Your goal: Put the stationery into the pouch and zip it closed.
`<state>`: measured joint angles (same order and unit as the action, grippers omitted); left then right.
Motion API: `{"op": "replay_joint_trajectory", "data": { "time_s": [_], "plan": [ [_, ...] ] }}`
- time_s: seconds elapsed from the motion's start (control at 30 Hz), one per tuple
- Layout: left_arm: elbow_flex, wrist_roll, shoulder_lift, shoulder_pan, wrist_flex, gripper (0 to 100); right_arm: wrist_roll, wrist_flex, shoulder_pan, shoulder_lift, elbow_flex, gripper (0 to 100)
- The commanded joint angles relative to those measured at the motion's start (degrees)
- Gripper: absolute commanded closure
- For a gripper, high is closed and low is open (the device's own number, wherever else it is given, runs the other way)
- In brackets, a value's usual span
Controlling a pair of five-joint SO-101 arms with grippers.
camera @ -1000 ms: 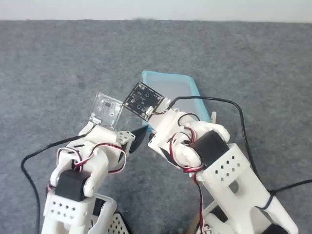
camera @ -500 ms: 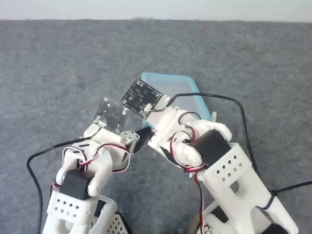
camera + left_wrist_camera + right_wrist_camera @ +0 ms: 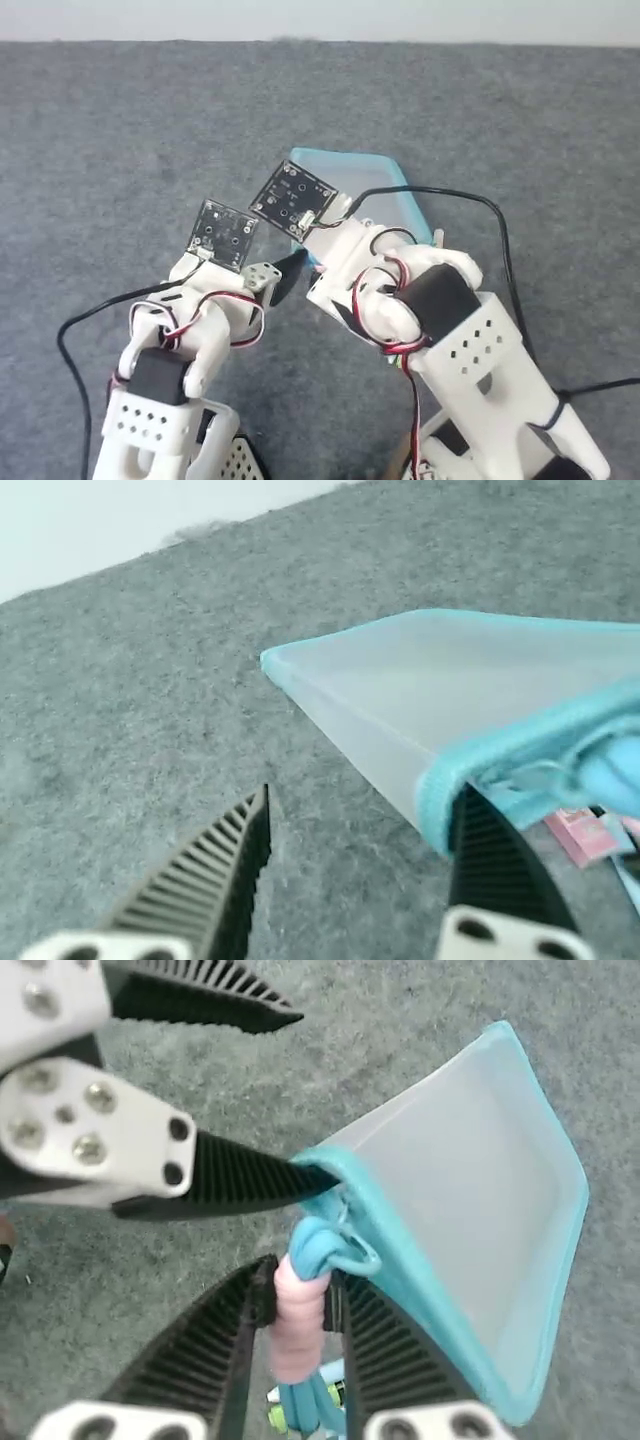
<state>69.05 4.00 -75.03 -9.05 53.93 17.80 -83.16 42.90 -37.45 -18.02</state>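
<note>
The translucent pouch (image 3: pixel 355 182) with a teal zip edge lies on the grey mat, partly under the arms. My right gripper (image 3: pixel 300 1275) is shut on the pink pull tab (image 3: pixel 297 1325) and its teal cord at the pouch's (image 3: pixel 470 1210) near corner. My left gripper (image 3: pixel 365 795) is open at that same corner (image 3: pixel 435 800), with one finger (image 3: pixel 490 850) right against the teal edge and the other finger (image 3: pixel 230 870) out over the mat. In the high view the left gripper (image 3: pixel 285 278) sits beside the right wrist. Small yellow-green and blue pieces (image 3: pixel 335 1392) show below the cord.
Grey mat (image 3: pixel 120 130) stretches free to the left, right and behind the pouch. A black cable (image 3: pixel 495 240) loops off the right arm across the pouch's right side. A pink flat piece (image 3: pixel 580 832) lies by the pouch's mouth.
My left wrist has tilted and shifted slightly, keeping its fingers at the pouch's corner. The right arm has barely moved, still holding the pull tab.
</note>
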Motion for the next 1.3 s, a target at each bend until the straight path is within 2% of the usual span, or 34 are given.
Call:
{"op": "replay_joint_trajectory", "data": {
  "time_s": [0.0, 0.27, 0.4, 0.53, 0.67, 0.77, 0.97, 1.17, 1.27],
  "plan": [
    [0.3, -0.6, 0.1, 0.9, -3.2, 73, 1.8, -1.5, 0.7, -1.1, 4.2, 99.2],
    [7.2, -3.4, 0.1, 0.8, -14.2, 78, 4.5, -5.3, 8.8, -1.1, 4.1, 99.2],
    [8.7, -5.7, 0.0, 0.5, -16.7, 79, 4.5, -5.6, 8.7, -1.1, 4.0, 99.2],
    [8.7, -4.3, -0.4, 0.5, -16.8, 92, 4.6, -5.7, 8.1, -1.1, 3.9, 99.2],
    [8.6, -4.0, -0.4, 0.9, -16.8, 98, 4.6, -6.3, 4.1, -1.1, 3.8, 99.2],
    [8.6, -4.2, -0.4, 1.1, -16.4, 99, 6.2, -7.9, 0.6, -1.1, 3.9, 99.2],
    [5.6, -6.9, -0.1, 9.3, -12.7, 99, 7.4, -8.7, -5.8, -1.1, 3.9, 99.1],
    [4.1, -8.0, -0.3, 18.5, -10.8, 99, 7.1, -7.3, -6.5, -0.4, 4.0, 99.1],
    [4.0, -7.9, -0.1, 20.0, -10.7, 99, 6.9, -6.5, -5.4, -0.4, 3.9, 99.0]
  ]
}}
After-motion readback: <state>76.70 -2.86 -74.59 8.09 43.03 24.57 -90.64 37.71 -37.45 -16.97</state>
